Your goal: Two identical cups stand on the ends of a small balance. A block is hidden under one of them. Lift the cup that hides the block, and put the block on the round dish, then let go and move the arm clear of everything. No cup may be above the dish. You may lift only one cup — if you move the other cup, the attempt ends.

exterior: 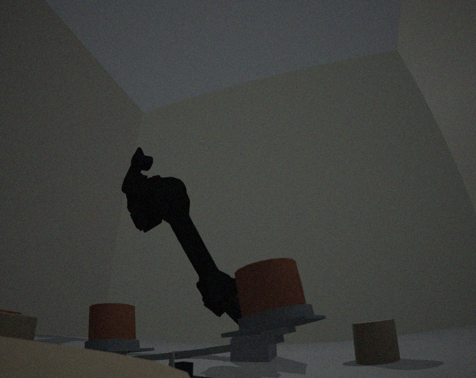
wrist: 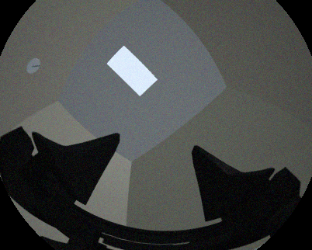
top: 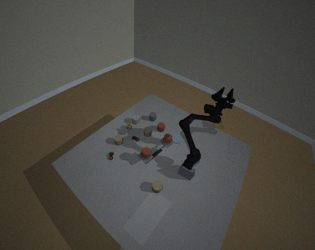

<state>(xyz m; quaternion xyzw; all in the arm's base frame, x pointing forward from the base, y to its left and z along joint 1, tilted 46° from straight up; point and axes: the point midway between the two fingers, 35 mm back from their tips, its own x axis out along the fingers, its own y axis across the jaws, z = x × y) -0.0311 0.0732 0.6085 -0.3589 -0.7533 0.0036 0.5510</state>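
One orange-red cup (top: 146, 152) (exterior: 271, 288) stands upside down on the raised end of the small grey balance (top: 158, 147) (exterior: 183, 352). The identical cup (top: 167, 138) (exterior: 111, 322) stands on the lower end. The light blue round dish (top: 177, 139) lies beside the lower end, close to that cup, with no cup above it; I cannot make it out in the exterior view. The block is not visible. My gripper (top: 228, 88) (wrist: 156, 144) is open and empty, high up and pointing upward, well away from both cups and the dish.
A third orange-red cup (top: 161, 126) and a tan cylinder (top: 148, 131) stand behind the balance. Other cylinders (top: 118, 139) (top: 152, 116) (top: 135, 119), a small yellow piece (top: 129, 126) and two toy cars (top: 135, 138) (top: 111, 155) lie beyond. Another tan cylinder (top: 156, 186) (exterior: 376, 342) stands near the arm base.
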